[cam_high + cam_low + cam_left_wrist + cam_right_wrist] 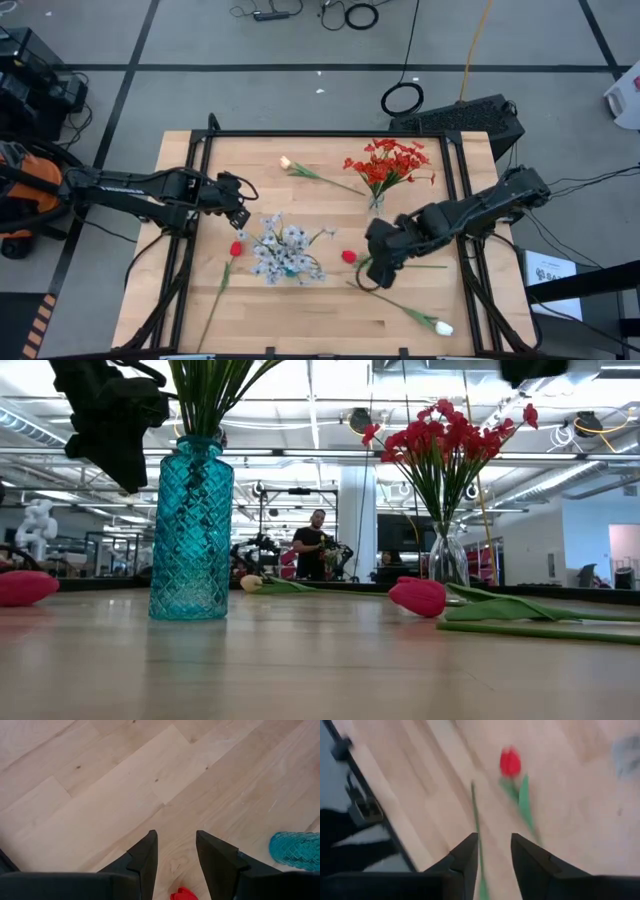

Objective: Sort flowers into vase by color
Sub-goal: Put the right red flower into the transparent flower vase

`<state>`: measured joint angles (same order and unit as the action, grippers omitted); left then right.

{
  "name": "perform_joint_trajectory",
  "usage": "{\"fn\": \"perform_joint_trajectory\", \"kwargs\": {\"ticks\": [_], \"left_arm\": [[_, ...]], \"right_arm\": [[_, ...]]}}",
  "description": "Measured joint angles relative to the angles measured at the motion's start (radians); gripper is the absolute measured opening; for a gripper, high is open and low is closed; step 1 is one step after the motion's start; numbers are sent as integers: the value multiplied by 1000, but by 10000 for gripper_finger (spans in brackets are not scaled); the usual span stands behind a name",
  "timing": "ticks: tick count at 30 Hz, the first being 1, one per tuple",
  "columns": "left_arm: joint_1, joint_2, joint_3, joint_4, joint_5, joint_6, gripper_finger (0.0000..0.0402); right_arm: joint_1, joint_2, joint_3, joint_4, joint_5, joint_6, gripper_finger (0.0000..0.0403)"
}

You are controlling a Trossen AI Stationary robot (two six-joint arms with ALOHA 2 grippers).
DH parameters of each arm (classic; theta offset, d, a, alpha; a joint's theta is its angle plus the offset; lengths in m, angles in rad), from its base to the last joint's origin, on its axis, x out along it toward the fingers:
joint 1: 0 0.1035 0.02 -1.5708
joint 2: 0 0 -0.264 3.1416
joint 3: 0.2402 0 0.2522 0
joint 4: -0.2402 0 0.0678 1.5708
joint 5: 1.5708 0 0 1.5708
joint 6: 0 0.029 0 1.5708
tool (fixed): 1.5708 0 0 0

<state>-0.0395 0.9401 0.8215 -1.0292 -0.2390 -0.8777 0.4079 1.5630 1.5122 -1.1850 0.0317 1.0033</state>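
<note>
A teal vase (283,262) near the table's middle holds pale blue-white sprays (280,243). A clear vase (447,565) farther back holds red blossom clusters (388,162). Lying flat on the table are two red tulips (236,248) (348,256) and two cream-white tulips (285,162) (443,327). My left gripper (240,213) hangs open left of the teal vase, above the left red tulip's bud (184,895). My right gripper (378,268) hangs open above the stems right of the other red tulip (510,761); a thin green stem (475,812) shows below its gap.
A black frame runs around the wooden tabletop (330,310). Bare wood lies along the near edge and in the far left corner. Beyond the table, the low view shows a person (315,545) standing far off in the room.
</note>
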Motion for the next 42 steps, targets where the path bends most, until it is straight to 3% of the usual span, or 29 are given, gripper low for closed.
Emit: {"fn": "perform_joint_trajectory", "kwargs": {"ticks": [8,13,22,33,42], "left_arm": [[1,0,0,-171,1,-83,141],[-26,-13,0,-215,49,-103,141],[-325,-46,-51,-198,38,-499,141],[-642,54,-63,-154,27,-851,141],[-724,137,-63,-118,29,-973,141]], "right_arm": [[62,0,-135,3,-159,82,57],[65,-16,-267,131,-221,56,30],[65,-135,-536,385,-244,94,7],[48,-248,-670,407,-134,53,6],[36,-218,-678,492,17,-149,16]]}}
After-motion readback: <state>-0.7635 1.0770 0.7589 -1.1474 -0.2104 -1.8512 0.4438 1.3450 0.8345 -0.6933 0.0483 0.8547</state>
